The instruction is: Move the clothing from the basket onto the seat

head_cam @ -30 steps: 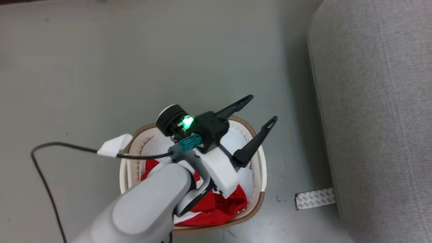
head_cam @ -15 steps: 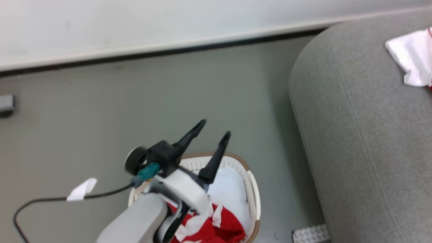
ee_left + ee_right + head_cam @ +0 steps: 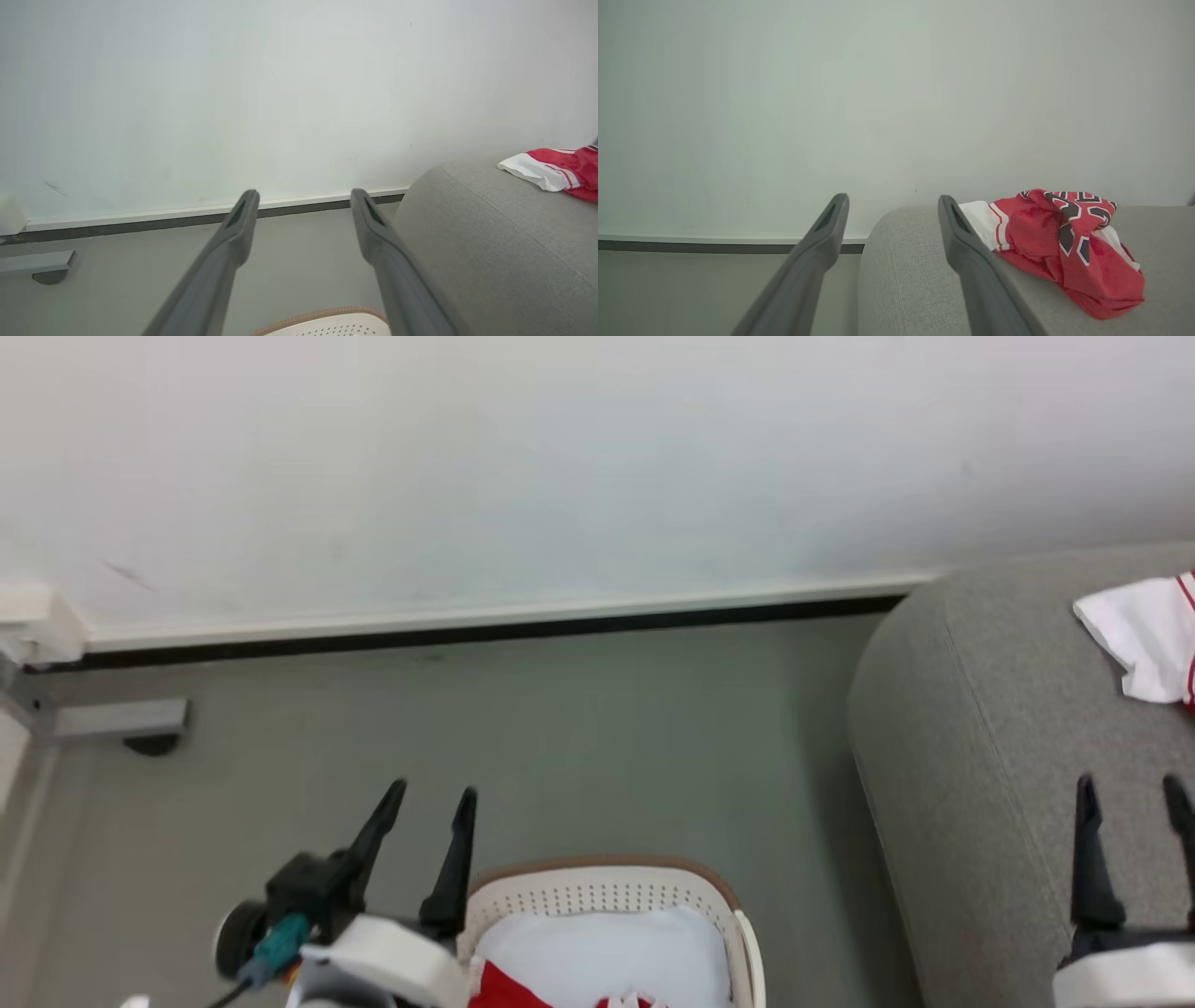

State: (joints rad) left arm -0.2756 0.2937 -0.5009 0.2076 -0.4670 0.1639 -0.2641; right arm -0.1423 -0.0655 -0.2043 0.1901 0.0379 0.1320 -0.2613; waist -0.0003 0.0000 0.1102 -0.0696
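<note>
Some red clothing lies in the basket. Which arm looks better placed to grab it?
Left, probably. The left gripper hangs open right beside the basket, where the red clothing lies. The right gripper, also open, is over the seat, farther off.

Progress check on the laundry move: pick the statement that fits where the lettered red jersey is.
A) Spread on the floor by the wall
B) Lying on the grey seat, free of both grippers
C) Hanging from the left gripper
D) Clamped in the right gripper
B: the red jersey lies crumpled on the seat, and the right gripper stands open beside it with nothing between its fingers.
</note>
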